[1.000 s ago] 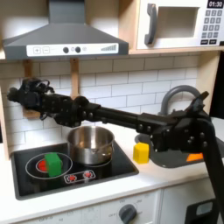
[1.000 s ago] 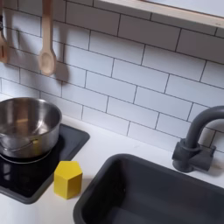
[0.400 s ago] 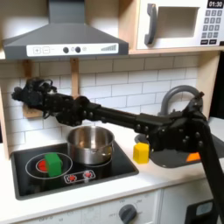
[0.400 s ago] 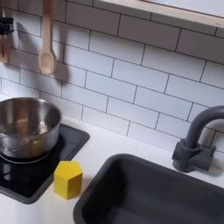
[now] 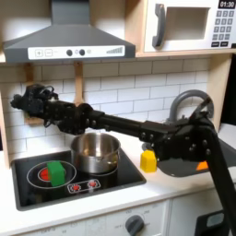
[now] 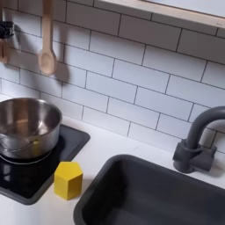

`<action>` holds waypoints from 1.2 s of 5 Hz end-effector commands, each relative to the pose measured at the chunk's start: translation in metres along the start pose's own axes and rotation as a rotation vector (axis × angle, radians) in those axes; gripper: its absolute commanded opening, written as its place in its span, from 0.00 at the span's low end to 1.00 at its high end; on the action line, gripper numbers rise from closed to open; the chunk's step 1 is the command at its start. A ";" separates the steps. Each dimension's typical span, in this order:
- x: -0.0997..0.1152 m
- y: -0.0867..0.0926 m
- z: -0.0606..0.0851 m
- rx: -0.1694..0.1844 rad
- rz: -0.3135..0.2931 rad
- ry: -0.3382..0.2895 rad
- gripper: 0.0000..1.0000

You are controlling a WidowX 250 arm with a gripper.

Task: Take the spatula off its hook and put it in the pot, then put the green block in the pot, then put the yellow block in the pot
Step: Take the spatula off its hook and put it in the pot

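In the first exterior view my gripper (image 5: pixel 30 98) reaches to the wall at the far left, right at the spatula (image 5: pixel 29 76) hanging from its hook. The fingers are too dark and small to read. In the second exterior view a black fingertip (image 6: pixel 4 30) overlaps the spatula (image 6: pixel 3 51) at the left edge. The steel pot (image 5: pixel 95 152) (image 6: pixel 26 128) stands on the stove. On the red burner at the first exterior view's left sits the green block (image 5: pixel 57 171). The yellow block (image 5: pixel 148 160) (image 6: pixel 68 179) rests between the stove and the sink.
A wooden spoon (image 5: pixel 78 79) (image 6: pixel 47 40) hangs beside the spatula. The black stove top (image 5: pixel 111 182) lies under the pot. A dark sink (image 6: pixel 158 195) with a grey faucet (image 6: pixel 198 141) is to the right, with an orange piece (image 5: pixel 200 166) in it. The range hood (image 5: pixel 69 37) is overhead.
In the second exterior view the black fingertip came in at the left edge by the spatula. The blocks and pot have not moved.
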State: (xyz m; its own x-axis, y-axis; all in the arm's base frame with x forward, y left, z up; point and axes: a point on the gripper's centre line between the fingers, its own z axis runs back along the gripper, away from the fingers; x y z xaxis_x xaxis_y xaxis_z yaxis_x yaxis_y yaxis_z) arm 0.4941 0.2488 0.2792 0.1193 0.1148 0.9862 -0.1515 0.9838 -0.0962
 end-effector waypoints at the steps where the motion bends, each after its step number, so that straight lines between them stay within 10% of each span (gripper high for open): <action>1: 0.001 -0.001 -0.007 -0.002 0.019 -0.019 1.00; 2: 0.005 -0.005 -0.007 -0.011 0.018 -0.031 0.12; 6: 0.013 -0.005 -0.006 -0.017 0.032 -0.060 0.00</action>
State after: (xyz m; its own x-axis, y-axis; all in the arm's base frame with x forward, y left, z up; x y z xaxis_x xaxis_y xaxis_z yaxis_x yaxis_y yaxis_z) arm 0.5030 0.2437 0.2866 0.0671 0.1331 0.9888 -0.1358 0.9830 -0.1232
